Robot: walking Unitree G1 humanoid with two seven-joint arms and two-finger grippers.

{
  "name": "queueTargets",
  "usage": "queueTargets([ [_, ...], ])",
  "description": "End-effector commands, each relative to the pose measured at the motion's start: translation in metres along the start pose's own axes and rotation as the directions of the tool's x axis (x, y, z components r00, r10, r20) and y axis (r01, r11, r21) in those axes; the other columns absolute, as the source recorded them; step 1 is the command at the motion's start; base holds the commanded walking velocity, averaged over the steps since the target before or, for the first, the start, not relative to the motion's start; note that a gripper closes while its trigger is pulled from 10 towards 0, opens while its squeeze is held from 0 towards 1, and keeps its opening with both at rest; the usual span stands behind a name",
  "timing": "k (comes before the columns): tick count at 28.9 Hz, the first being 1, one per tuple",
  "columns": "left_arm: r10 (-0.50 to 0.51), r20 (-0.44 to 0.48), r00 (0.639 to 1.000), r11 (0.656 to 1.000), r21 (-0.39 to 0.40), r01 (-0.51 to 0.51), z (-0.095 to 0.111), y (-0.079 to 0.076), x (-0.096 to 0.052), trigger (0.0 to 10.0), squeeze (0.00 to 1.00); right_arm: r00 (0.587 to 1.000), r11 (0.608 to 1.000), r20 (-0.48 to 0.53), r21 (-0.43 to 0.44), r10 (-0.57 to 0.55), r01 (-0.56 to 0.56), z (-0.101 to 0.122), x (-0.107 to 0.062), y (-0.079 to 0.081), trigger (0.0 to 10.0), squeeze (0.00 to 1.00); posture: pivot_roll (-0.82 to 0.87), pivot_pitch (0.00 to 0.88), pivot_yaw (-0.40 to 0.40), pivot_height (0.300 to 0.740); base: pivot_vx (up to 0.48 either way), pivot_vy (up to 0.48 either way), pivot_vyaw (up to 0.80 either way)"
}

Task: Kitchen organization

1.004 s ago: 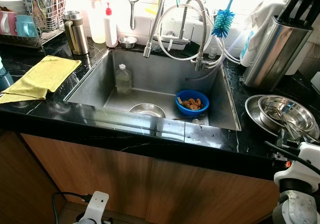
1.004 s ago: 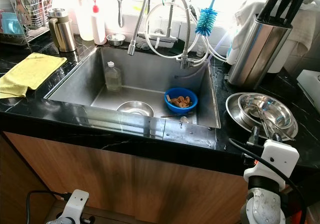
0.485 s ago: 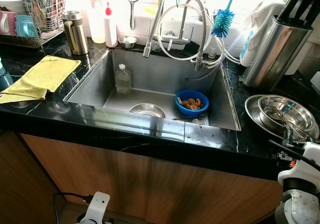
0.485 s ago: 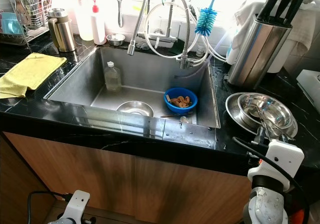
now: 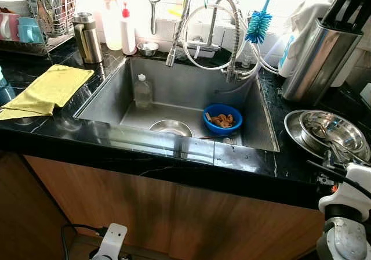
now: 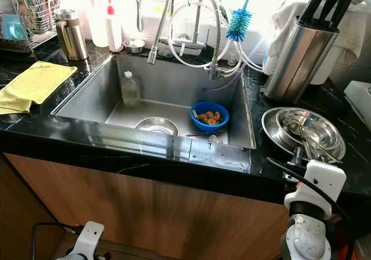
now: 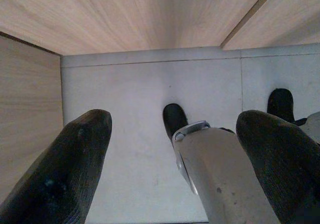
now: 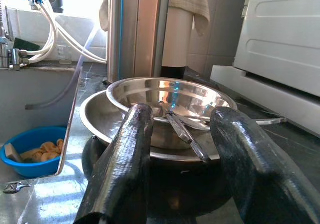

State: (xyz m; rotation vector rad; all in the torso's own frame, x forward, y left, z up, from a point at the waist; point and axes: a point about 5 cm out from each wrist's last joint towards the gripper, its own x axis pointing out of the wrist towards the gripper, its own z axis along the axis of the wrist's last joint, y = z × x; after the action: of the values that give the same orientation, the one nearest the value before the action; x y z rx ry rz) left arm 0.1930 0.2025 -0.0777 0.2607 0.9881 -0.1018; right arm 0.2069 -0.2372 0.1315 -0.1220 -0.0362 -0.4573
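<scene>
— Rising a little and then dipping again, the right gripper (image 8: 177, 159) is hovering at the counter edge, lining up on the stacked steel bowls (image 6: 306, 128) right of the sink (image 6: 87, 97).

— Is it gripping anything?

— No, its fingers are spread wide, holding nothing; utensils (image 8: 186, 131) are lying in the top bowl just ahead. The left gripper (image 7: 170, 164) is hanging open by the floor.

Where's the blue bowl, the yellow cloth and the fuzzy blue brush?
blue bowl (image 5: 222, 118), left eye view, on its rim.
yellow cloth (image 5: 52, 86), left eye view, on its middle.
blue brush (image 6: 239, 25), right eye view, on its bristles.
</scene>
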Motion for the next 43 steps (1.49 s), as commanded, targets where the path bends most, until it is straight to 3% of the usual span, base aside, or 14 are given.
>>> queueTargets([
  [1, 0.001, -0.001, 1.0, 1.0, 0.016, -0.001, 0.0, 0.001, 0.0, 10.0, 0.0, 1.0, 1.0, -0.019, -0.009, 0.0, 0.0, -0.003, 0.002, -0.001, 7.7, 0.0, 0.11, 0.0, -0.116, 0.736, 0.0, 0.0, 0.0],
  [3, 0.001, -0.001, 1.0, 1.0, 0.016, -0.001, 0.0, 0.001, 0.0, 10.0, 0.0, 1.0, 1.0, -0.018, -0.01, 0.0, 0.0, -0.002, 0.002, -0.001, 6.1, 0.0, 0.11, 0.0, -0.116, 0.736, 0.0, 0.0, 0.0],
  [4, 0.002, 0.0, 1.0, 1.0, 0.016, -0.002, 0.0, 0.001, 0.0, 10.0, 0.0, 1.0, 1.0, -0.016, -0.01, 0.0, 0.0, -0.002, 0.003, -0.001, 0.3, 0.0, 0.11, 0.0, -0.116, 0.736, 0.0, 0.0, 0.0],
  [5, 0.002, 0.0, 1.0, 1.0, 0.016, -0.002, 0.0, 0.002, 0.0, 10.0, 0.0, 1.0, 1.0, -0.013, -0.009, 0.0, 0.0, -0.002, 0.003, -0.001, 0.0, 0.0, 0.11, 0.0, -0.116, 0.736, 0.0, 0.0, 0.0],
  [26, 0.005, 0.002, 1.0, 1.0, 0.018, -0.005, 0.001, 0.003, 0.0, 10.0, 0.0, 1.0, 1.0, -0.008, -0.009, -0.004, 0.004, 0.0, 0.005, -0.001, 0.0, 0.0, 0.11, 0.0, -0.115, 0.736, 0.0, 0.0, 0.0],
  [42, 0.005, 0.008, 1.0, 1.0, 0.012, -0.005, 0.003, 0.001, 0.0, 10.0, 0.0, 0.998, 1.0, 0.063, 0.028, 0.009, -0.011, 0.016, 0.012, 0.003, 0.0, 0.0, 0.11, 0.0, -0.121, 0.736, 0.0, 0.0, 0.0],
  [43, 0.005, 0.009, 1.0, 1.0, 0.011, -0.005, 0.003, 0.001, 0.0, 10.0, 0.0, 0.998, 1.0, 0.069, 0.027, 0.011, -0.013, 0.017, 0.012, 0.004, 1.8, 0.0, 0.11, 0.0, -0.121, 0.736, 0.0, 0.0, 0.0],
])
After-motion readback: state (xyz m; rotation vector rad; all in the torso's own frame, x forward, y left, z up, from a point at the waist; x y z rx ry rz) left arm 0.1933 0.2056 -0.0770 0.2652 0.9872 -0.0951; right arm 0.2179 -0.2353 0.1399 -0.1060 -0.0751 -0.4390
